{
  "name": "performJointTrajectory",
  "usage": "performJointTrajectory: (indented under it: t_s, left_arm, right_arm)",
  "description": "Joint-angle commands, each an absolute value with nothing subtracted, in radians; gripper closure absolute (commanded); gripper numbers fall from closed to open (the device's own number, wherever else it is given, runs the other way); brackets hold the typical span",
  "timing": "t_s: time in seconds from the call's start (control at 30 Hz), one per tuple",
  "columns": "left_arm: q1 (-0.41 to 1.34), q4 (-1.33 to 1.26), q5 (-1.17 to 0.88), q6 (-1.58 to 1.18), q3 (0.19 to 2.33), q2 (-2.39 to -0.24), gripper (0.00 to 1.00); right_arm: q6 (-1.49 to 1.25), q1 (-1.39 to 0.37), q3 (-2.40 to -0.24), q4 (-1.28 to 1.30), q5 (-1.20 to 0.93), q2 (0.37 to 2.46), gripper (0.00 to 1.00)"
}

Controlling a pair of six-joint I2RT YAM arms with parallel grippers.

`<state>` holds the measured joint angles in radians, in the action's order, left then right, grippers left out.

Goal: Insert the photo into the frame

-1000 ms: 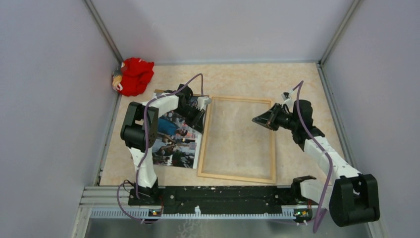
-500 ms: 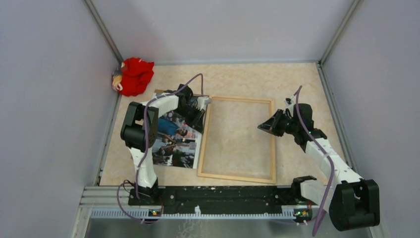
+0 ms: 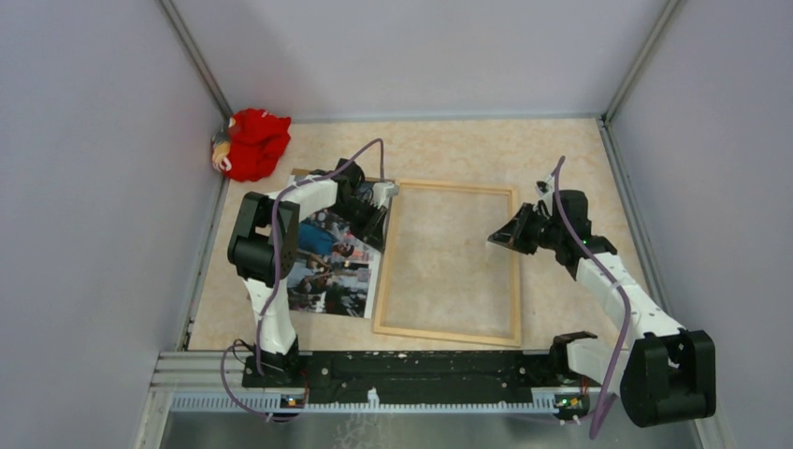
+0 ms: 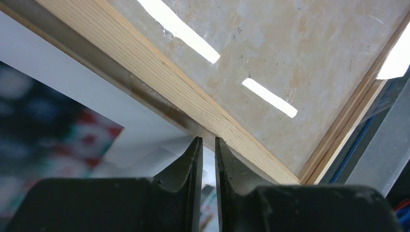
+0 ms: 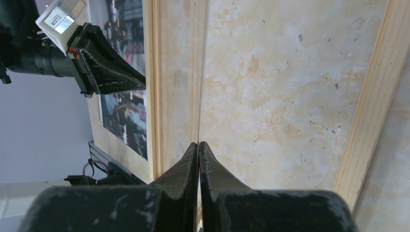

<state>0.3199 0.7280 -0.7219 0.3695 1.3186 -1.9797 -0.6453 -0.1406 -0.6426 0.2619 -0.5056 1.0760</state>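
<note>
The photo (image 3: 327, 276) lies face up on the table, left of the light-wood frame (image 3: 385, 281). My left gripper (image 3: 379, 234) points down at the middle of the photo's right edge, beside the frame's left rail (image 4: 159, 77). Its jaws stand a narrow slit apart over the photo's white border (image 4: 145, 140), with nothing seen between them. My right gripper (image 3: 492, 240) hovers over the right side of the frame, jaws shut. In the right wrist view a thin straight line runs from its tips (image 5: 198, 144) across the frame's inside. I cannot tell whether something thin is pinched there.
A red cloth toy (image 3: 252, 142) sits in the back left corner. A brown board edge (image 3: 304, 174) shows beyond the photo. Grey walls close in the table on three sides, and the arms' base rail (image 3: 411, 365) runs along the near edge.
My right gripper has dropped lower and drawn slightly back toward the frame's right rail. The left arm, the photo and the frame have not moved.
</note>
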Motion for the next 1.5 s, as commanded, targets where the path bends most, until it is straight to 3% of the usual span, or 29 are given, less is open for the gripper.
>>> performJointTrajectory:
  t_s: [0.0,0.23,0.53,0.7,0.93,1.47]
  left_arm:
    - [0.336,0.715,-0.71,0.388,1.303,-1.988,0.79]
    - [0.337,0.716,-0.709,0.388,1.307,-1.99,0.8]
    - [0.337,0.717,-0.707,0.39,1.303,-1.987,0.8]
    - [0.337,0.717,-0.709,0.389,1.305,-1.988,0.8]
    - [0.337,0.718,-0.711,0.386,1.304,-1.988,0.8]
    - [0.337,0.723,-0.716,0.387,1.309,-1.99,0.8]
  right_arm:
    - [-0.632,-0.141,-0.669,0.218,-0.529,1.076,1.0]
    - [-0.669,-0.141,-0.613,0.139,-0.555,1.048,0.99]
    - [-0.571,-0.142,-0.679,0.285,-0.456,1.121,0.53]
    - [-0.54,-0.141,-0.689,0.314,-0.421,1.161,0.38]
    - [-0.513,-0.143,-0.696,0.322,-0.375,1.194,0.3]
    - [-0.477,-0.148,-0.707,0.305,-0.269,1.295,0.26]
